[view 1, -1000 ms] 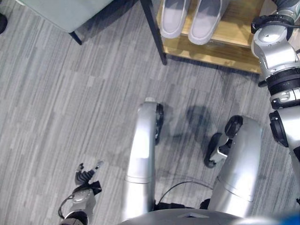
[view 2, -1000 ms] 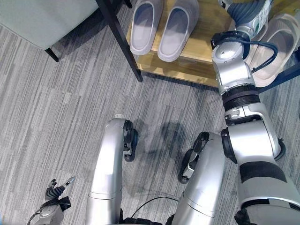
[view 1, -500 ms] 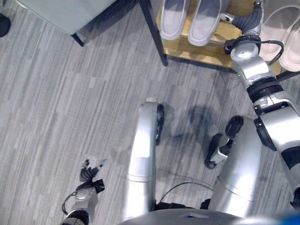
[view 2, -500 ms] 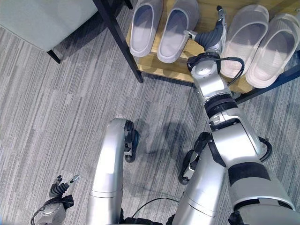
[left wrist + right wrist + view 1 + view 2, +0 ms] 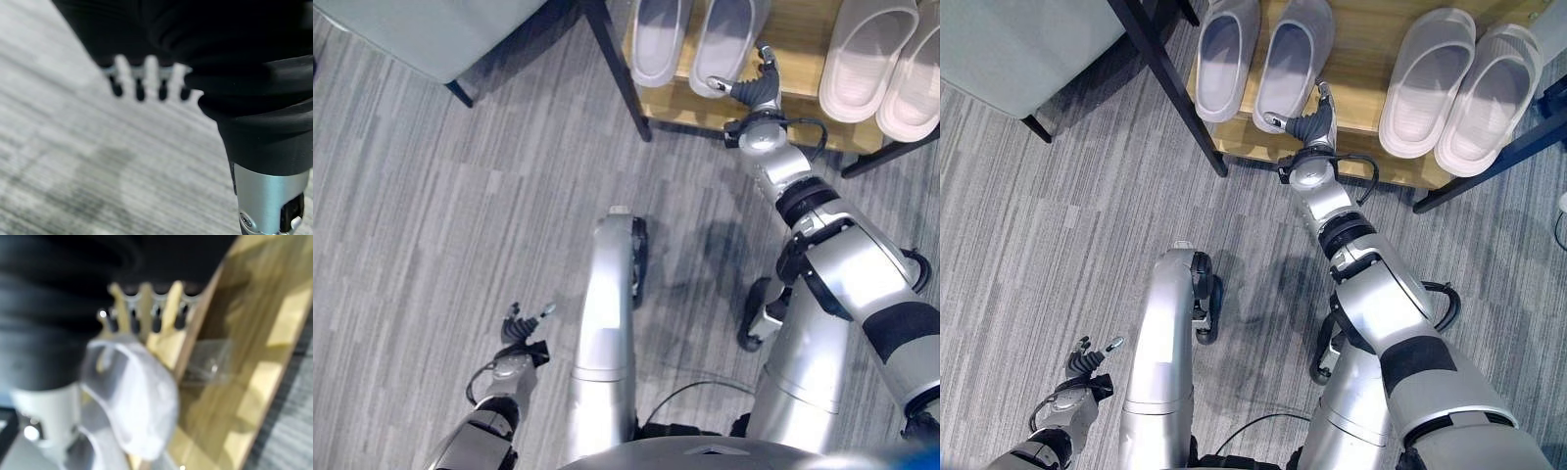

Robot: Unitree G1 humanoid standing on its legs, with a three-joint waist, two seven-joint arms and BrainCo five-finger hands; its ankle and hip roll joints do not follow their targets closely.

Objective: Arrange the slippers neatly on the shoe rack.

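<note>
A grey pair of slippers (image 5: 656,39) (image 5: 724,44) stands toes-out on the wooden shelf (image 5: 798,34) of the shoe rack. A pale pair (image 5: 1425,83) (image 5: 1484,98) stands to its right. My right hand (image 5: 759,90) hovers at the shelf's front edge in the gap between the two pairs, open with its fingers straight. Its thumb points at the toe of the nearer grey slipper (image 5: 142,411); I cannot tell whether they touch. My left hand (image 5: 522,331) hangs low at the left over the carpet, open and holding nothing.
The rack's black post (image 5: 612,69) slants down at the shelf's left end. A grey upholstered seat (image 5: 431,29) on a dark leg (image 5: 460,93) stands at the upper left. Grey striped carpet (image 5: 460,196) covers the floor in front.
My right arm has swung left, from the pale pair to the gap beside the grey pair. The camera has shifted slightly. My left hand has drifted a little to the right.
</note>
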